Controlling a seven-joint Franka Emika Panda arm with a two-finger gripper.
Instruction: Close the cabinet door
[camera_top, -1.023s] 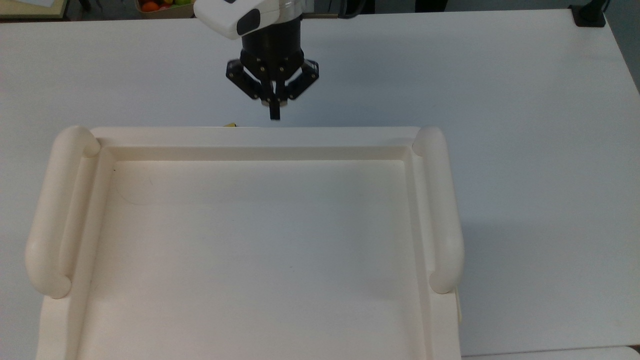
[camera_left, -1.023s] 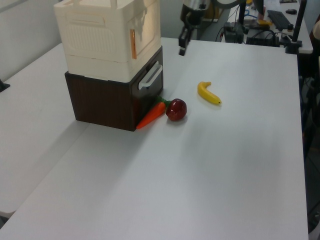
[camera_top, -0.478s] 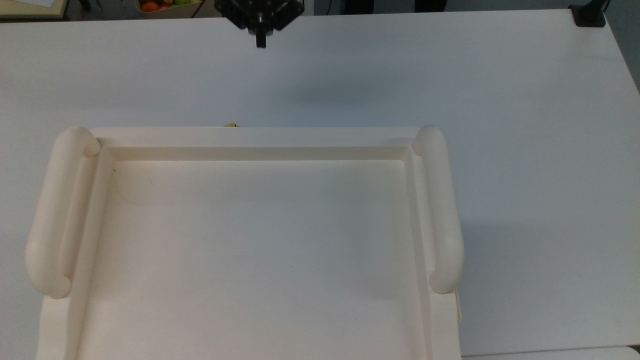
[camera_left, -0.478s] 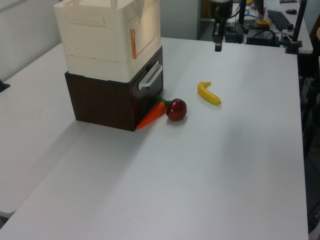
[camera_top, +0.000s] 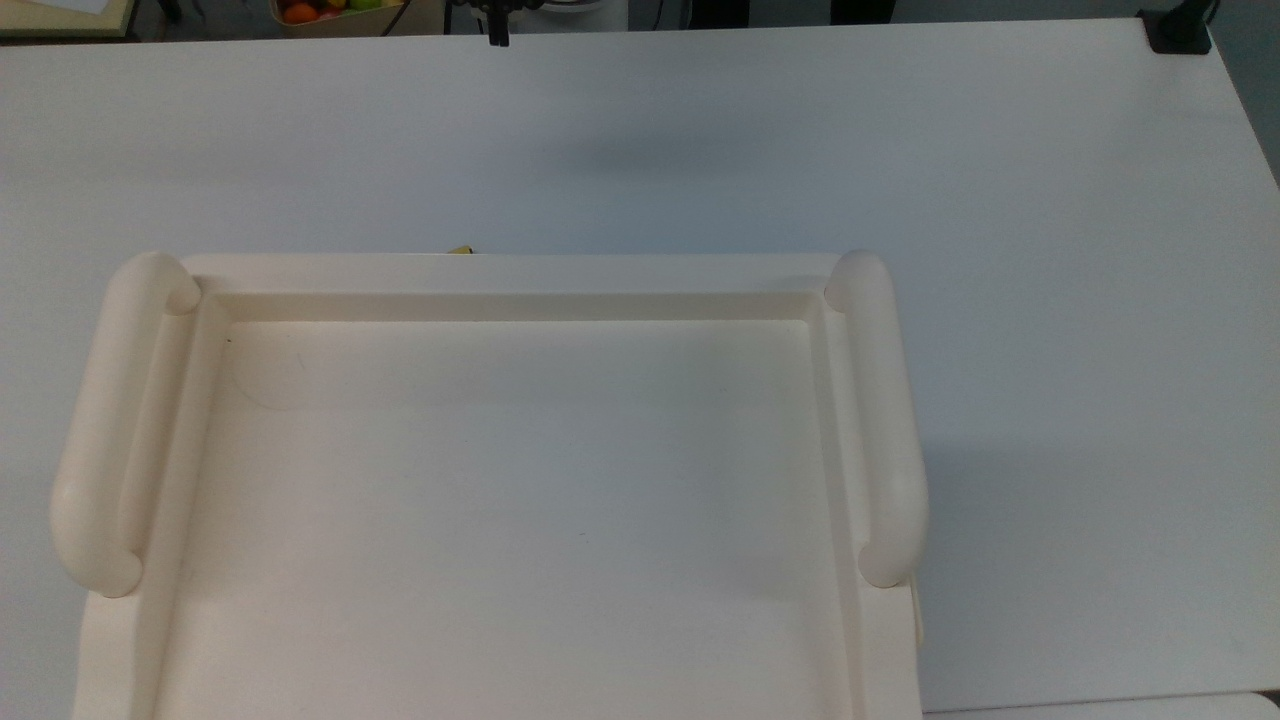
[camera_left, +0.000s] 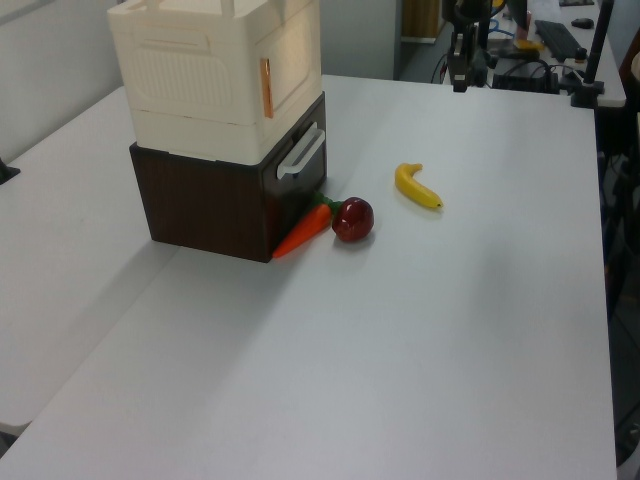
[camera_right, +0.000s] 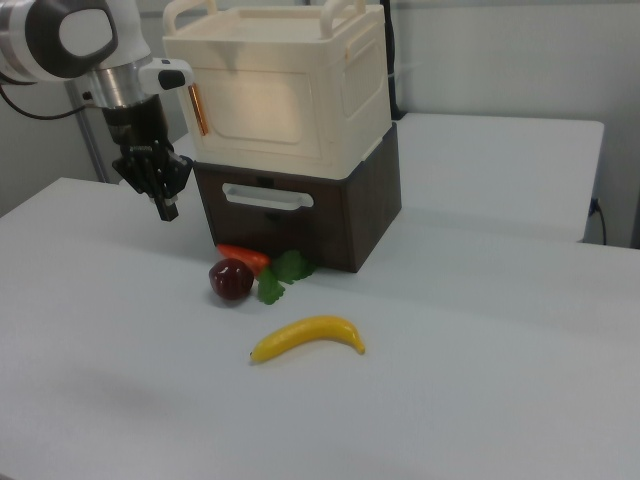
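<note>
The cream cabinet (camera_right: 350, 80) stands on a dark brown drawer unit; its tray-like top (camera_top: 500, 290) has rounded rails. The cabinet door (camera_right: 255, 105) is the front panel with an orange handle on its edge, and it lies flush with the cabinet front. In the left view the door (camera_left: 295, 60) also sits flat against the body. My gripper (camera_right: 168, 210) hangs shut and holds nothing, off to the right view's left of the door and apart from it. In the left view the gripper (camera_left: 459, 82) is by the table's far edge. In the top view the gripper (camera_top: 497, 38) sits at the upper edge.
The brown drawer unit (camera_left: 200, 205) has a white handle. A carrot (camera_left: 303, 231) and a red apple (camera_left: 352, 219) lie at its front corner, a banana (camera_left: 417, 187) a little farther out. The white table (camera_top: 1000, 300) spreads around them. A fruit bowl (camera_top: 320, 10) sits beyond the table.
The gripper has drawn back from just in front of the cabinet to the table's far edge, upward in the top view and rightward in the left view. The cabinet has not moved.
</note>
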